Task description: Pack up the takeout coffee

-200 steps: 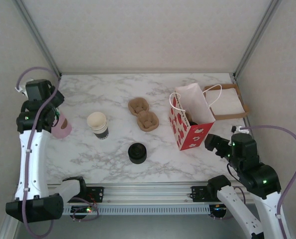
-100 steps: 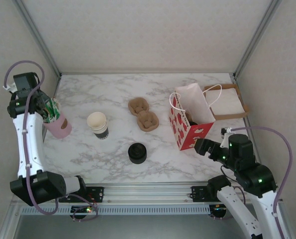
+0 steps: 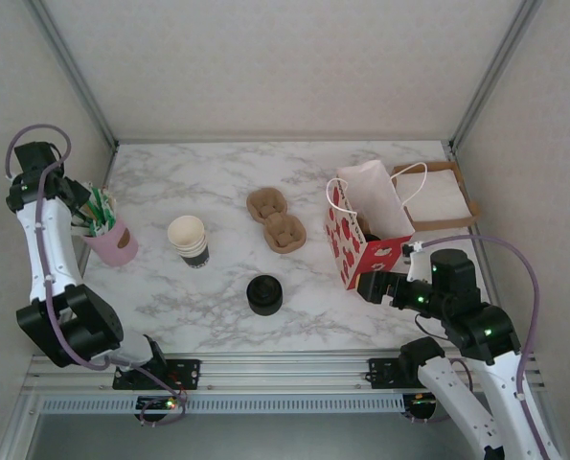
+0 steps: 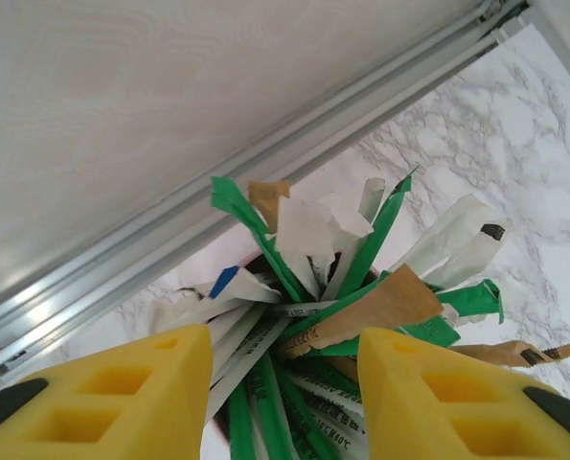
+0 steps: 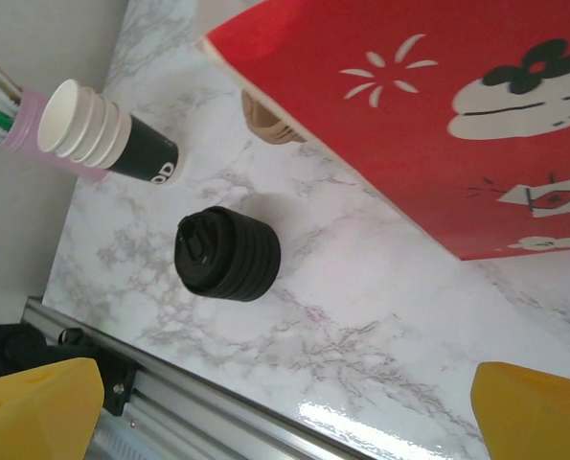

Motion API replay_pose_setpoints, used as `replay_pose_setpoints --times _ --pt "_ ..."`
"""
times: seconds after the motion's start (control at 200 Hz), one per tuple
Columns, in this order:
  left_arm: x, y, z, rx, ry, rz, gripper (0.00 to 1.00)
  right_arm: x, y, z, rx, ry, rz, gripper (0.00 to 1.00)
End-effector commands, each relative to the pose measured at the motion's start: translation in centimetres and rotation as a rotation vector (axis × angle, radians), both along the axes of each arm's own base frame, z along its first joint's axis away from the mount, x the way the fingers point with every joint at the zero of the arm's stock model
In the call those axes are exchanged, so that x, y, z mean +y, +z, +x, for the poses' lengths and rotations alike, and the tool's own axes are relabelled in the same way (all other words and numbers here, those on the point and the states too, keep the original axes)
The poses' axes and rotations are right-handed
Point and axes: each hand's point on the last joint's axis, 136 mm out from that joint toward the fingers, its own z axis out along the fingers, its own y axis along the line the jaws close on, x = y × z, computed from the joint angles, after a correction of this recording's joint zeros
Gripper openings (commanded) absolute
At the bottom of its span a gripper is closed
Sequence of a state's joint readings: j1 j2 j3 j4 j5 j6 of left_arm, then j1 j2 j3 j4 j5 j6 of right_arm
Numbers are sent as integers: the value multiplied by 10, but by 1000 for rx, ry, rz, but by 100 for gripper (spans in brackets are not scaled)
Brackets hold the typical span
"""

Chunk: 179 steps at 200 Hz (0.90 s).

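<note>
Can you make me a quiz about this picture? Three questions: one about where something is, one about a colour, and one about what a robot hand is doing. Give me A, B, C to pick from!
1. Where is the pile of black lids?
A. on the marble table, nearer the front edge than the stack of white cups
B. balanced on top of the white cups
C. held in a hand

2. What colour is the cup that holds the packets?
A. blue
B. pink
C. yellow

3. How is the right hand?
A. shut tight
B. squeezing a lid
C. wide open, holding nothing

Answers:
1 A, the lids sit on bare marble in front of the cups.
2 B, the top view shows it pink.
3 C, the right wrist view shows its yellow fingers far apart with nothing gripped.
</note>
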<state>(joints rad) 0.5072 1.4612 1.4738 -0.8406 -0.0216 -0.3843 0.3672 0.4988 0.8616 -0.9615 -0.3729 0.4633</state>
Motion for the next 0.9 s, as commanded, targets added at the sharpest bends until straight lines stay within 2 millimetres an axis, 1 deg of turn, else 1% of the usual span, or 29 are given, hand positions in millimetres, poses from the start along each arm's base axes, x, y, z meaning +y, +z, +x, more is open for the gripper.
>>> replay_pose_setpoints --times 0.0,0.185,0.3,0.541,0.656,0.891 --pt "-5 19 17 -88 -50 -25 43 10 2 -2 -13 66 25 99" --pt "-13 28 29 -148 -94 -69 41 11 0 -1 0 70 19 99" --pt "-5 31 30 -130 -74 -40 39 11 -2 1 5 67 16 99" --pt "3 14 34 -79 -63 -33 28 10 -5 2 14 59 7 99" --pt "2 5 36 -69 -71 -47 26 10 -5 3 19 56 4 99" --pt "5 0 36 -52 -66 -40 27 10 -6 4 22 57 -1 99"
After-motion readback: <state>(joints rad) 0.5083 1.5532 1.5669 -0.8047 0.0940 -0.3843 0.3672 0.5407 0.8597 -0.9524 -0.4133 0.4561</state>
